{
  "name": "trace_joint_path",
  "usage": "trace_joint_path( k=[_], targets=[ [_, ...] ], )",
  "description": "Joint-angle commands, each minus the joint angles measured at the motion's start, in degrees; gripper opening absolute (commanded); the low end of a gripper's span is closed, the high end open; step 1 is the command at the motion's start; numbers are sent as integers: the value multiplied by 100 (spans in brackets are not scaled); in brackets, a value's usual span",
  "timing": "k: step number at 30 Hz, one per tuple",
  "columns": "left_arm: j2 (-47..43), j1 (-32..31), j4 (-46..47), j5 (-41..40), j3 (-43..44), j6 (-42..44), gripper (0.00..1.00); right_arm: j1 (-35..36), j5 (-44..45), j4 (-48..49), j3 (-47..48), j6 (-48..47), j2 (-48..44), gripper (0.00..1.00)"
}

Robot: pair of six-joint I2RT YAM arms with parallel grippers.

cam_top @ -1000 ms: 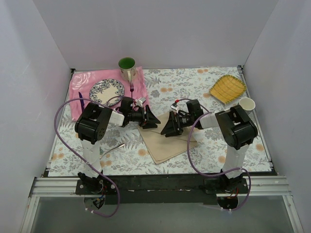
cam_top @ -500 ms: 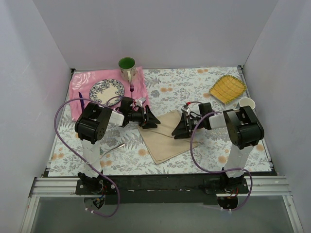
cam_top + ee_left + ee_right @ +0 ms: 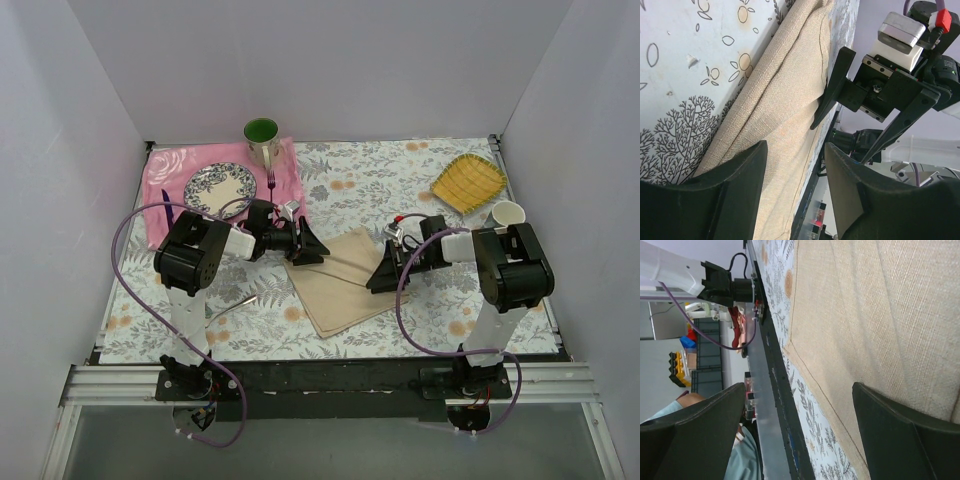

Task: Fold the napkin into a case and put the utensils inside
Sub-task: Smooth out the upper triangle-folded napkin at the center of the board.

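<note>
The left arm is rising from its base at the near edge of the bench (image 3: 450, 310), bending at the elbow and reaching rightward, low and nearly level. The left claw (image 3: 317, 255) is tipping down onto the far-left corner of the napkin (image 3: 340, 298). Its jaws are standing about half apart with cloth showing in the gap. They are not pinching the cloth.

The right arm is mirroring that pose, its forearm stretching leftward. The right claw (image 3: 386, 284) is hanging at the napkin's right edge, jaws spread wide and gripping nothing. In the left wrist view one of its fingertips (image 3: 816, 122) is meeting the cloth's edge.

The napkin is lying flat in the middle of the bench between the two claws, folded over on itself. It is sitting askew, one corner pointing at the near edge. From above it is looking nearly square, so no long axis is clear.

A slim metal utensil (image 3: 236, 304) is lying left of the napkin, apart from it, running from near-left to far-right.
</note>
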Motion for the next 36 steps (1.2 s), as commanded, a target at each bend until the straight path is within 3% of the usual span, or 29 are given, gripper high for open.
trace_joint_path(
  k=[1,3,7,12,14,17,18,21,27,36],
  targets=[
    [222,168,-433,-490,-21,337,50,-59,618,-1212,4,-922,-102,97],
    [126,168,-266,-340,-56,320,50,-15,494,-1406,188,-975,-303,97],
    [-445,142,1040,248,-197,-355,56,117,274,-1354,540,-660,-778,97],
    [-1411,-104,554,321,67,-7,59,117,861,-547,269,270,-1428,93],
    [-1553,-358,113,180,120,126,59,117,1029,-204,67,553,-1552,86],
    [-1571,-762,-63,-171,76,30,58,108,1144,-228,-13,528,-1421,64],
    [-1528,-859,6,-277,41,-23,58,108,1214,-350,4,458,-1368,52],
    [-1221,-1167,217,-383,-3,-321,56,117,1328,-658,-4,177,-1245,41],
    [-465,-1405,351,-612,216,-656,53,47,1741,-580,-171,18,-797,37],
    [-60,-975,218,-603,76,-463,52,-120,2005,-712,-40,-114,38,32]
  ],
)
